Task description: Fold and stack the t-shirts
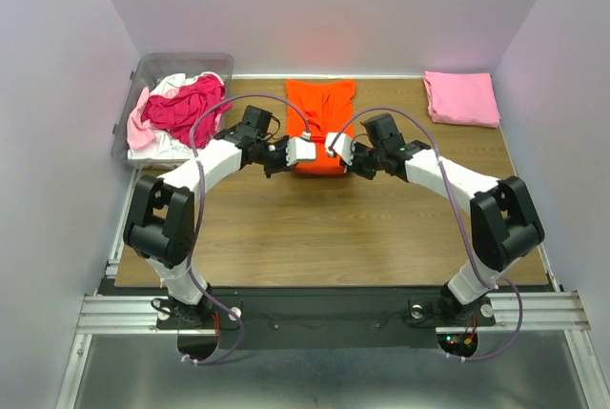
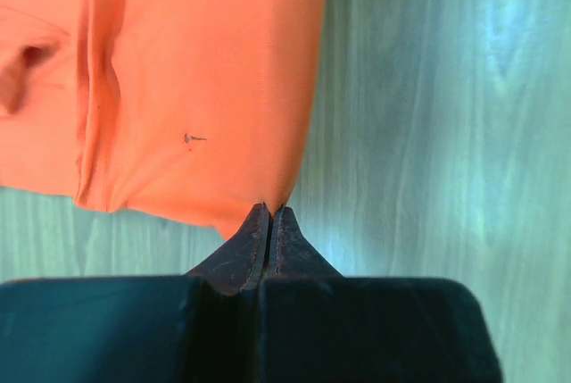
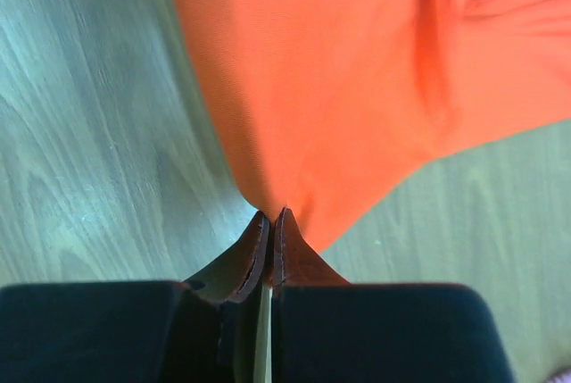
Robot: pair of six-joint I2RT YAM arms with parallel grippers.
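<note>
Orange t-shirt (image 1: 319, 109): located at upper centre of the top view, its lower end lifted off the wooden table (image 1: 334, 237), already narrowed to a strip with its sides turned in.

Progress, as judged:
- Done: one pink t-shirt (image 1: 461, 97) lies folded at upper right.
- In hand: the orange t-shirt, part-folded.
- Left: a heap of shirts (image 1: 186, 106), magenta, pale pink and white, unfolded in the clear bin (image 1: 181, 61) at upper left. No stack is formed yet.

Orientation: the long axis of the orange strip runs from top to bottom of the frame. Which end carries the collar cannot be confirmed.

Grip: the left gripper (image 2: 269, 213) and right gripper (image 3: 270, 218) each have jaws pressed together, pinching one lower corner of the orange hem.
</note>
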